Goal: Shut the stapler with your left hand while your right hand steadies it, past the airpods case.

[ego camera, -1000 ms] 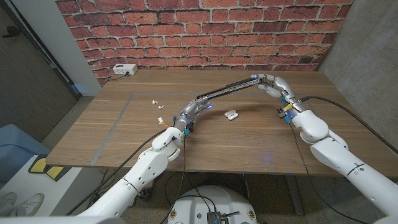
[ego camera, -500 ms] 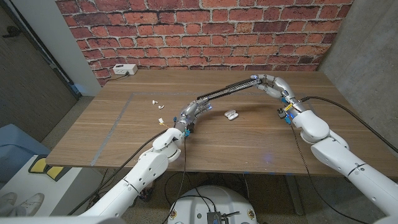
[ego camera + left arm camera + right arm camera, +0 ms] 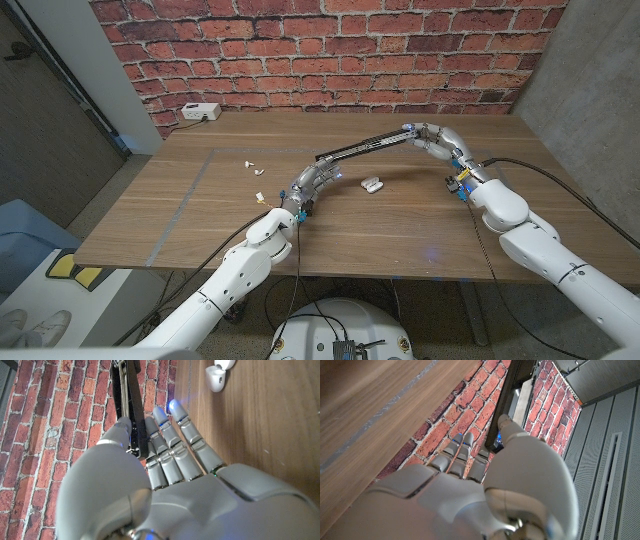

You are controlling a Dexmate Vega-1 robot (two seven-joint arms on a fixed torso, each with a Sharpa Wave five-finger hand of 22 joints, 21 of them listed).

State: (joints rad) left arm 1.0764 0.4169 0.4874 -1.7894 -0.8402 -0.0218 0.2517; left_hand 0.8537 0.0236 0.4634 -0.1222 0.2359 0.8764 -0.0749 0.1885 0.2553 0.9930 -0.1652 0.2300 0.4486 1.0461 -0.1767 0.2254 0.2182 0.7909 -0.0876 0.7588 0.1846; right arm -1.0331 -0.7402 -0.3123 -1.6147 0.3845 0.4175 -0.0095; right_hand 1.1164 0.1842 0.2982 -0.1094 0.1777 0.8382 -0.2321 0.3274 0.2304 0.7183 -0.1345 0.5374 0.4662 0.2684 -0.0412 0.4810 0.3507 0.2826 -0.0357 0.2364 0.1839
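Far left on the wooden table [image 3: 200,215], near the brick wall [image 3: 330,50]: a white box [image 3: 201,112] with a cable. Further right, on the table top, small white bits [image 3: 253,167] lying apart from one another.

Toward the middle, left hand [image 3: 312,180] raised over the table, gripping the near end of the stapler [image 3: 365,146]; in the left wrist view, thumb on one side of the black and metal bar [image 3: 131,405], fingers [image 3: 170,440] close together on the other, so clamped on it.

Stapler opened out long and thin, slanting up from the left hand to the right one, held above the table past the airpods case [image 3: 372,184]. Case lying open on the wood just under the stapler's span, white, lid apart from body in the left wrist view [image 3: 216,377].

At the right, right hand [image 3: 432,136] closed on the far end of the stapler; in the right wrist view, fingers [image 3: 462,455] together and thumb curled against the dark bar [image 3: 512,395]. Black cable [image 3: 560,185] trailing along the right arm
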